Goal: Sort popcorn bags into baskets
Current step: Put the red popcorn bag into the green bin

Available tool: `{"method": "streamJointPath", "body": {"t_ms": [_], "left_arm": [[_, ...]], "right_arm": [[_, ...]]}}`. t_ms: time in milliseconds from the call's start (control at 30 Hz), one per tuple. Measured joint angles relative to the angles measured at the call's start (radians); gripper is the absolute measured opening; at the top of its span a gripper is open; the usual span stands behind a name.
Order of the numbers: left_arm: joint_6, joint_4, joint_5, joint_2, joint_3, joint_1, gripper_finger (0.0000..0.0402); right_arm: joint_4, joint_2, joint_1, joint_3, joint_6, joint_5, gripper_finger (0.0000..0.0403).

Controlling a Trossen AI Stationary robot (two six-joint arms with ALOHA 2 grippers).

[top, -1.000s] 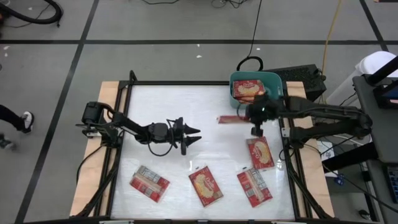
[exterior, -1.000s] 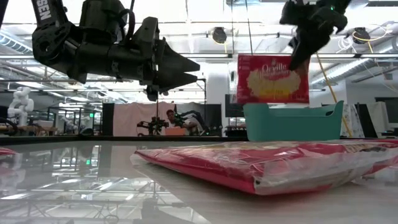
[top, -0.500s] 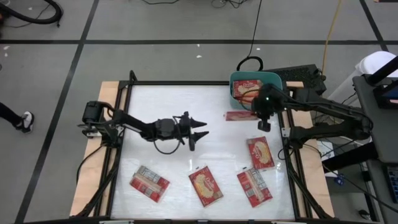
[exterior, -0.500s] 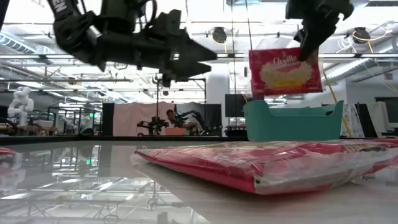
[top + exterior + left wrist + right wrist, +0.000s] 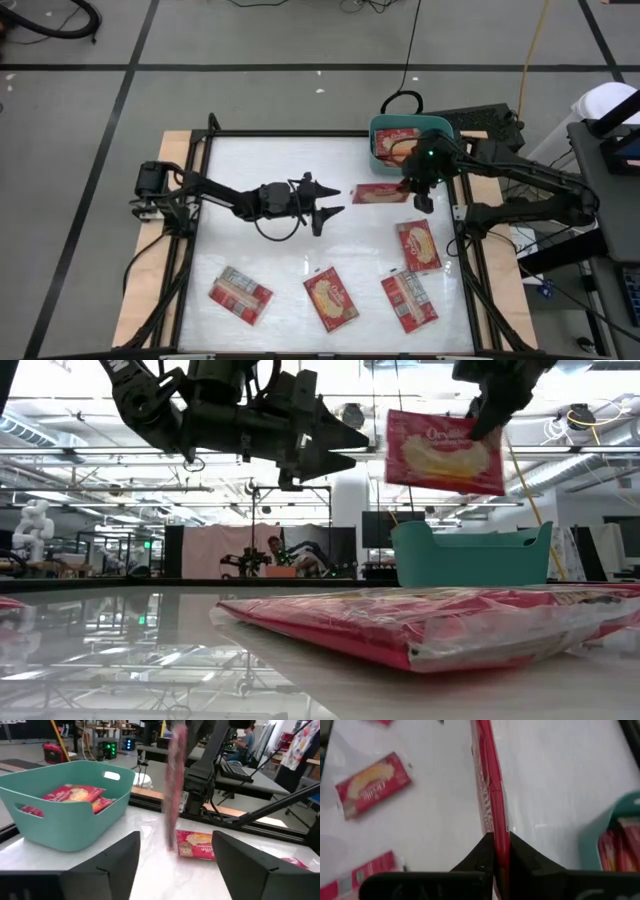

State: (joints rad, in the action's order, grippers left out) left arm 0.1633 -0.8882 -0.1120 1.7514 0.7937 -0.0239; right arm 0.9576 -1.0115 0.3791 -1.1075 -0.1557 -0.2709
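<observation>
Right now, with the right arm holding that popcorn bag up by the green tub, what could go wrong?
The right gripper pinches the raised bag by one thin edge, so it could swing or slip before reaching the tub.

The bag hangs beside the tub, not over it; letting go here would probably drop it on the table.

The left gripper, open, points at the bag from nearby, so the arms could bump.

five popcorn bags (image 5: 331, 298) out, perhaps two in one basket (image 5: 442, 125)
</observation>
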Motion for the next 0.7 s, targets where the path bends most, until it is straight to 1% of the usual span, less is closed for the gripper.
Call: {"method": "streamJointPath", "body": {"t_ms": [167, 300, 367, 533, 667, 700], "left_arm": [[0.041, -0.066, 0.000, 0.053, 0.000, -0.001, 0.0211], [0.043, -0.067, 0.000, 0.094, 0.002, -0.001, 0.0183], [0.047, -0.052, 0.004, 0.097, 0.002, -0.001, 0.0163], [0.038, -0.056, 0.008, 0.095, 0.002, -0.001, 0.0086], [0.029, -0.062, 0.009, 0.095, 0.002, -0.004, 0.0018], [0.031, -0.056, 0.010, 0.095, 0.002, -0.005, 0.0010]], "right_arm": [[-0.099, -0.001, 0.000, 0.064, 0.017, -0.070, 0.0018], [-0.204, -0.001, -0.001, 0.140, 0.042, -0.084, 0.0018], [-0.248, -0.001, -0.001, 0.174, 0.041, -0.097, 0.0018], [-0.318, -0.001, -0.001, 0.237, 0.039, -0.102, 0.0018], [-0.334, -0.001, -0.001, 0.246, 0.035, -0.102, 0.0018], [-0.333, -0.001, -0.001, 0.247, 0.035, -0.101, 0.0018]]}}
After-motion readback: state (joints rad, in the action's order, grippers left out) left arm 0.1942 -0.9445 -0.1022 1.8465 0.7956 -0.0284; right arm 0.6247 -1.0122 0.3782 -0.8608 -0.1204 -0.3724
